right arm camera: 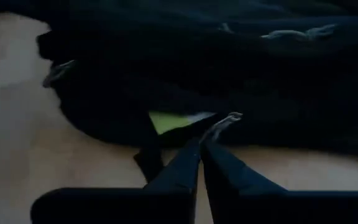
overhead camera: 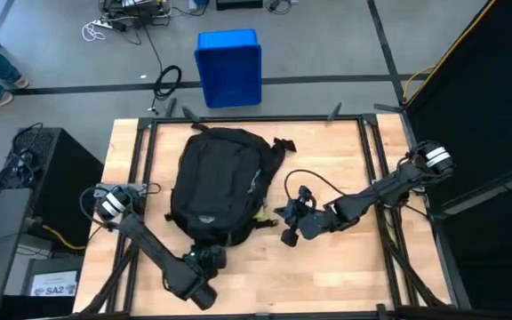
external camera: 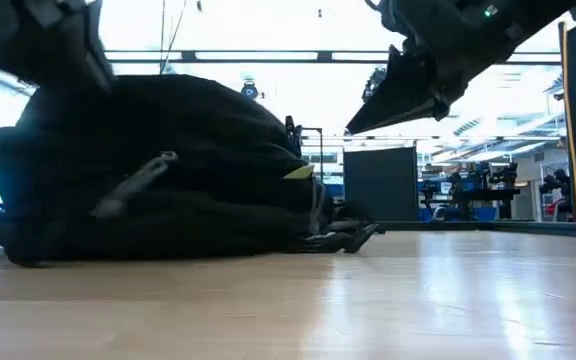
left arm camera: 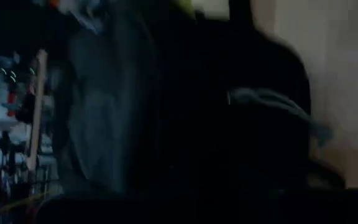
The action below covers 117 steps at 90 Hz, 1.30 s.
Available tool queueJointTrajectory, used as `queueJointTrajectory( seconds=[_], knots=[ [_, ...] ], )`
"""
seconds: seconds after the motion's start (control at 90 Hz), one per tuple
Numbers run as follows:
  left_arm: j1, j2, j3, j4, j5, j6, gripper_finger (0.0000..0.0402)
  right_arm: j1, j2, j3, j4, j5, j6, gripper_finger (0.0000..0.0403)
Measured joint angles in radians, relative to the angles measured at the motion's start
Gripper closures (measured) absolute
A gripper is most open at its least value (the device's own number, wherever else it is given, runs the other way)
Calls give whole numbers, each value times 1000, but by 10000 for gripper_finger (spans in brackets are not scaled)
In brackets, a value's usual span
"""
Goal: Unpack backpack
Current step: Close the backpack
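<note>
Right gripper (right arm camera: 201,144), jaws clenched empty, beside large black soft fabric backpack (overhead camera: 219,182); left gripper (overhead camera: 210,258) at its base, jaw state indiscernible.

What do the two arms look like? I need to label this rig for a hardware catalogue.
Both are dark, slim, jointed arms. Each has a white band ringing its base joint: the left arm and the right arm. A thin black cable loops along the right arm. The right gripper has two long, tapered black fingers; the left gripper is a dark, blocky assembly.
</note>
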Motion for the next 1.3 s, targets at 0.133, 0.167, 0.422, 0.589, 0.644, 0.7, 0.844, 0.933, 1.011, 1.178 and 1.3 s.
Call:
queueJointTrajectory(
  seconds=[0.133, 0.167, 0.422, 0.589, 0.644, 0.7, 0.844, 0.933, 1.011, 1.178, 1.3],
  knots=[
    [-2, -4, 0, 46, -58, 56, 401, 0, 40, 0, 101, -67, -20, 402],
    [-2, -4, 0, 52, -62, 69, 401, 0, 53, 0, 131, -88, -34, 402],
    [-7, -3, 41, 35, 8, 107, 400, -31, 196, 0, 345, -220, -103, 402],
    [-19, -4, 72, 96, 88, 175, 391, -68, 248, 1, 463, -303, -114, 395],
    [-19, 5, 72, 116, 125, 200, 383, -74, 247, 0, 469, -304, -114, 390],
    [-20, 8, 73, 86, 166, 233, 374, -77, 247, 0, 471, -304, -114, 384],
    [-45, 7, 142, -137, 140, 72, 360, -73, 247, 0, 484, -306, -121, 367],
    [-55, 5, 164, -143, 64, -17, 359, -72, 247, 0, 485, -307, -136, 354],
    [-53, 7, 153, -89, 83, 34, 356, -72, 247, 0, 489, -306, -139, 342],
    [-54, 9, 85, 7, 168, 147, 316, -65, 247, 0, 489, -306, -139, 314],
    [-53, 9, 77, -74, 146, 138, 267, -57, 246, 0, 497, -306, -139, 293]
  ],
)
